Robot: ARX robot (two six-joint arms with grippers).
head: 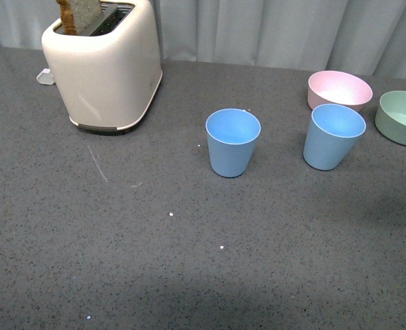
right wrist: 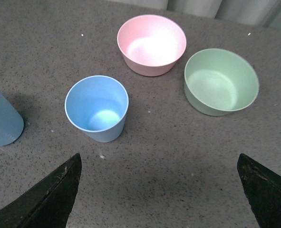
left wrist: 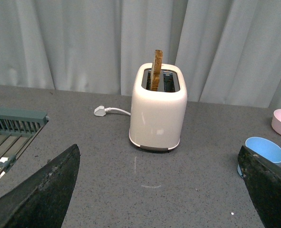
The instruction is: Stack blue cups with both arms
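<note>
Two light blue cups stand upright and apart on the dark grey table: one [head: 233, 142] near the middle, the other [head: 333, 136] to its right, just in front of the pink bowl. Neither arm shows in the front view. My left gripper [left wrist: 161, 190] is open over bare table, facing the toaster, with one cup [left wrist: 264, 151] partly behind a fingertip [left wrist: 269, 186]. My right gripper [right wrist: 159, 190] is open with nothing between its fingers; the right cup [right wrist: 97, 108] stands just beyond it, and the other cup [right wrist: 1, 121] is cut off at the picture's edge.
A cream toaster [head: 106, 65] with a slice of bread stands at the back left, its white plug [left wrist: 100, 110] lying to the left of it. A pink bowl [head: 339, 90] and a green bowl [head: 401, 117] sit at the back right. A green rack [left wrist: 12, 126] shows in the left wrist view.
</note>
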